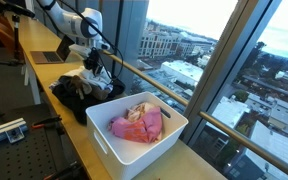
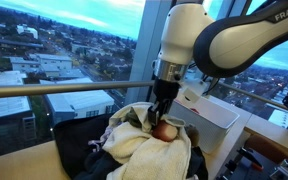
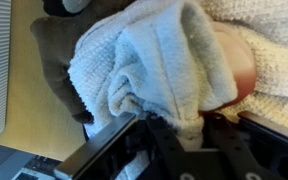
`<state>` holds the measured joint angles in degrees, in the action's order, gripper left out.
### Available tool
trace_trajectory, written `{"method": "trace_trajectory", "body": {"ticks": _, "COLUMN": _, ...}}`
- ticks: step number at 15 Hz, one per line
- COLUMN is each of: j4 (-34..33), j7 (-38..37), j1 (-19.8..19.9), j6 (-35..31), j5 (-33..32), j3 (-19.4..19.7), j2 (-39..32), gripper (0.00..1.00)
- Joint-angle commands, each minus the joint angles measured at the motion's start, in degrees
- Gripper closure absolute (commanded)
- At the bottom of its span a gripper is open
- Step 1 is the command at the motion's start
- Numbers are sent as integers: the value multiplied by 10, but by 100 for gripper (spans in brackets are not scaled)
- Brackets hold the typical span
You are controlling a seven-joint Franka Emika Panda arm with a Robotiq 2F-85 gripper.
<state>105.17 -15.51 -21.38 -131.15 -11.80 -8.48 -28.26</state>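
The robot's hand stood low over a heap of laundry on the long wooden bench by the window, its fingers set into a cream-white terry towel. The towel lay crumpled on top of a pile of dark, soft garments, right beside a white rectangular plastic bin that held a bundled pink cloth.

In the wrist view a thick fold of the towel ran down between the two dark fingers. Whether they were clamped on that fold or merely stood around it could not be told, as the fabric hid the contact. A peach-coloured rounded patch showed just beside the fold (what it was could not be made out).

Judging by this, the step in hand had to do with the towel itself, at the heap right beside the bin, though whether it was a grasp or a release stayed open. Nothing of the towel was clear of the dark clothes beneath.

Any grasp would call for a firm bite on one fold only. A straight lift would be needed as well, so that the loose terry did not drag the dark garments along or slip out under its own weight.
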Motion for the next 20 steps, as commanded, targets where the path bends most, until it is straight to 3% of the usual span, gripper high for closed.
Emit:
{"method": "trace_trajectory", "body": {"ticks": 1, "j4": -5, "j7": -13, "j1": -9, "j6": 6, "j5": -7, "j3": 7, "j2": 1, "gripper": 34}}
{"method": "trace_trajectory", "body": {"ticks": 6, "j4": -9, "j7": -11, "j1": -4, "j6": 13, "j5": -2, "j3": 5, "j2": 24, "gripper": 1}}
{"method": "trace_trajectory", "body": {"ticks": 20, "j4": -1, "j7": -2, "j1": 53, "j6": 6, "j5": -4, "j3": 27, "j2": 91, "gripper": 0}}
